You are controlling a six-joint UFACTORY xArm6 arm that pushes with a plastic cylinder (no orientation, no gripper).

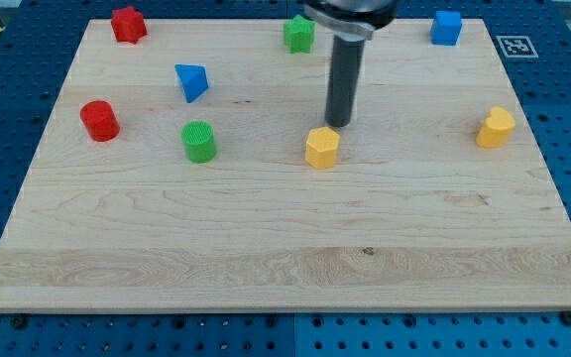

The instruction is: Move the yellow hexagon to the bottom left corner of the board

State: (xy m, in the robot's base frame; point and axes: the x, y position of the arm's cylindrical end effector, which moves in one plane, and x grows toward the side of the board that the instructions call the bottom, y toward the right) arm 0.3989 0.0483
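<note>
Tip: my tip (339, 124) stands just above-right of the yellow hexagon (321, 147), seemingly apart.
Grip: bare rod, holding nothing.
Green cylinder (199, 141): well left of hexagon.

1. One view only, set in front of the counter (285, 268) and above it, looking down at a slant toward its far edge.
2. It stands near enough that the counter fills almost the whole frame, with blue pegboard (8, 119) framing it.
</note>
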